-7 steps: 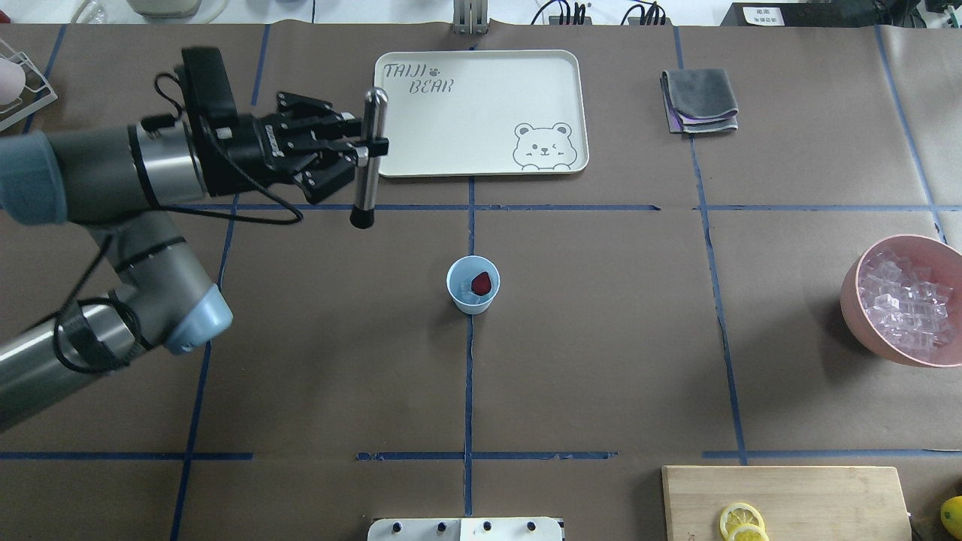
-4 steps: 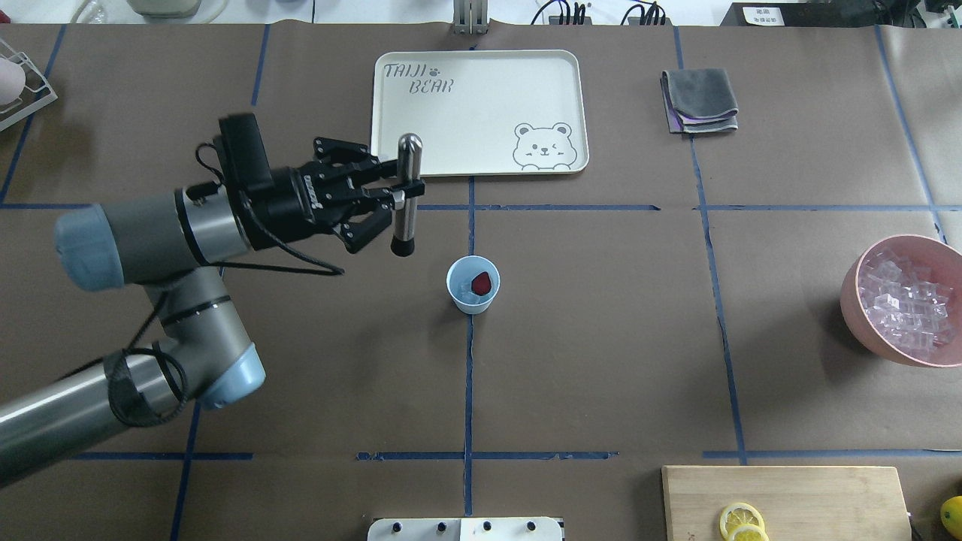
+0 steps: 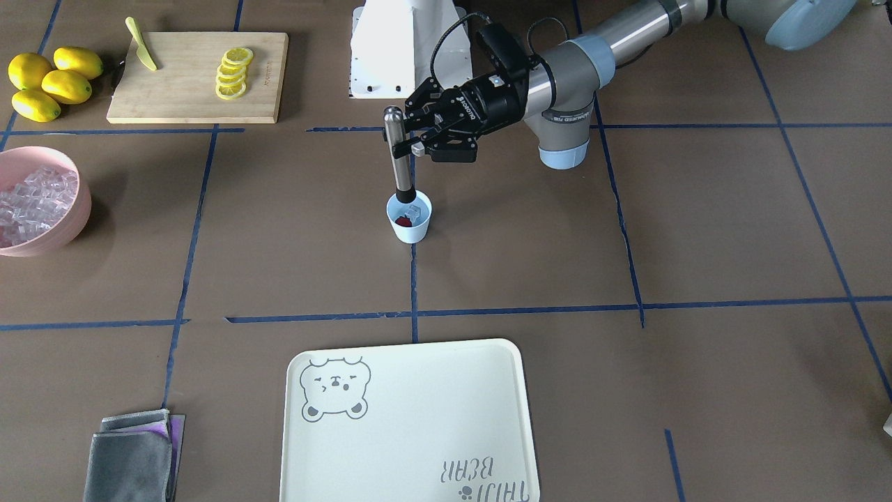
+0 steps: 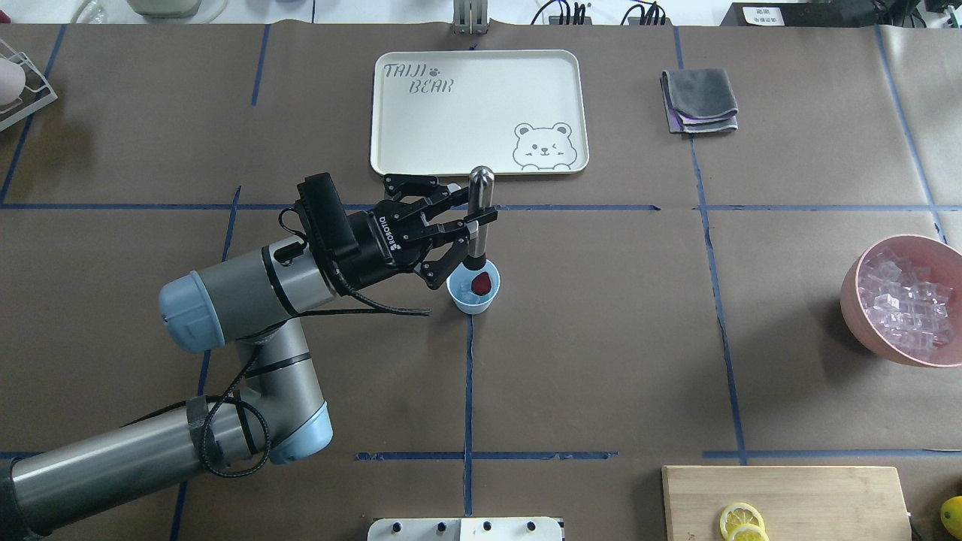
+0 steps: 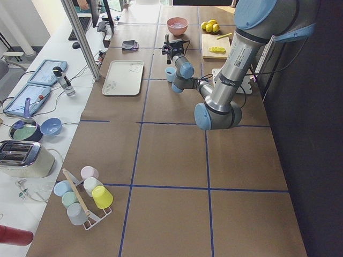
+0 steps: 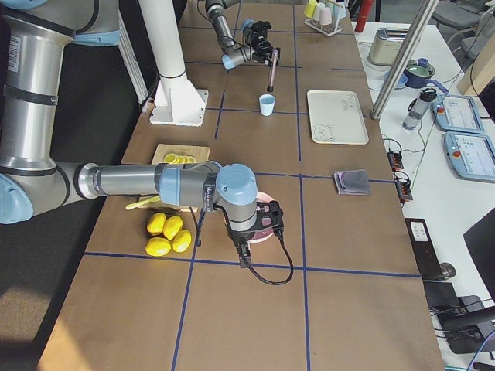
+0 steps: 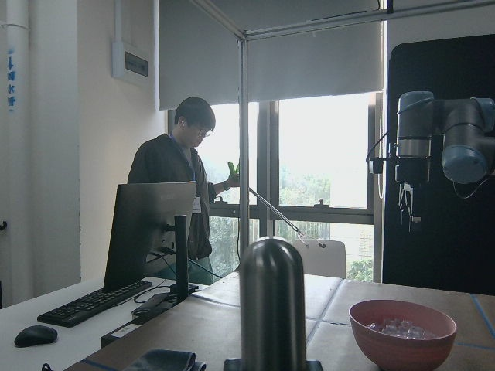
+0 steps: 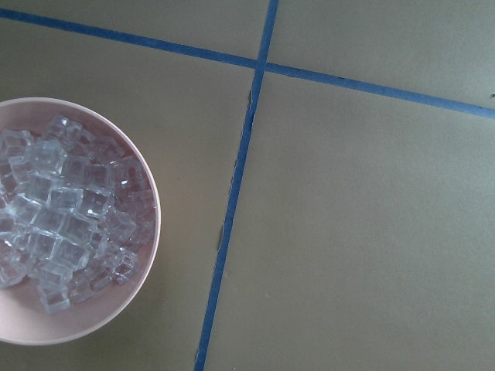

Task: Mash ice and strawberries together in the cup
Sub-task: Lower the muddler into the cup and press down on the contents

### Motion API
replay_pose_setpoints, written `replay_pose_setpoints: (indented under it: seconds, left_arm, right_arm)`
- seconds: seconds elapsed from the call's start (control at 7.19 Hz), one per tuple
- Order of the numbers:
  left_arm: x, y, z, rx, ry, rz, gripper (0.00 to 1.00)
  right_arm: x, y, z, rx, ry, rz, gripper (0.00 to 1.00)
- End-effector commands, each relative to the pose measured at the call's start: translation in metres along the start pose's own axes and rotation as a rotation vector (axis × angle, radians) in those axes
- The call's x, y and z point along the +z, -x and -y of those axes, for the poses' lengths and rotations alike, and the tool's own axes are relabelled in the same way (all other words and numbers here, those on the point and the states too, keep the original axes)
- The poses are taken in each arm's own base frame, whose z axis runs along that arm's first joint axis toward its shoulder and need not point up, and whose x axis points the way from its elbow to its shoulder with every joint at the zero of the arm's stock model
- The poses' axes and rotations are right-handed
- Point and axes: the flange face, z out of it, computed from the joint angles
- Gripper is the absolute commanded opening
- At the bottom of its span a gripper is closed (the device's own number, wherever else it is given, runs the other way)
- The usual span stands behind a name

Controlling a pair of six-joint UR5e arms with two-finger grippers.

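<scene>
The light blue cup (image 4: 473, 299) stands mid-table and holds one dark red strawberry (image 4: 481, 283) and clear ice (image 4: 464, 297). It also shows in the front-facing view (image 3: 410, 226) with the strawberry (image 3: 402, 221) and ice (image 3: 414, 212). My left gripper (image 4: 475, 220) is shut on an upright steel muddler (image 4: 480, 197). The muddler's black tip is at the cup's mouth, on the tray side. The muddler's top shows low in the middle of the left wrist view (image 7: 272, 301). My right gripper (image 6: 267, 219) hangs near the pink bowl; it is open.
A pink bowl (image 4: 853, 300) full of ice stands at the right edge, and shows in the right wrist view (image 8: 151, 232). A cream tray (image 4: 481, 113) lies beyond the cup, with a folded grey cloth (image 4: 699, 101) to its right. A cutting board (image 4: 827, 496) holds lemon slices.
My left arm has carried the muddler to the right and toward the cup. Its tip went from left of the cup to the cup's mouth. The cup has not moved.
</scene>
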Motion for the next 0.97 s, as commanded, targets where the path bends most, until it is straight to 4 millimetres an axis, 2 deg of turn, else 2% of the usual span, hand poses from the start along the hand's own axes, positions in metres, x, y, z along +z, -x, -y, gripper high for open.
replay_pose_setpoints:
  seconds: [0.0,0.14,0.28,0.56,0.83]
  left_arm:
    - [-0.003,0.003,-0.027,-0.004,0.013,0.003,0.00]
    - [-0.009,0.005,-0.045,-0.007,0.028,0.011,0.00]
    - [-0.013,-0.003,-0.063,-0.018,0.043,0.026,0.00]
    - [-0.016,-0.014,-0.083,-0.032,0.064,0.042,0.00]
    - [-0.012,-0.017,-0.081,-0.034,0.057,0.039,0.00]
  right_arm:
    - [-0.001,0.000,0.000,-0.001,-0.002,-0.002,1.00]
    - [-0.001,0.000,0.000,0.000,-0.001,-0.001,1.00]
    - [0.000,0.000,-0.001,0.001,0.000,-0.001,1.00]
    - [0.002,-0.002,-0.002,0.005,0.004,0.000,1.00]
    - [0.003,-0.002,-0.005,0.006,0.007,0.001,1.00]
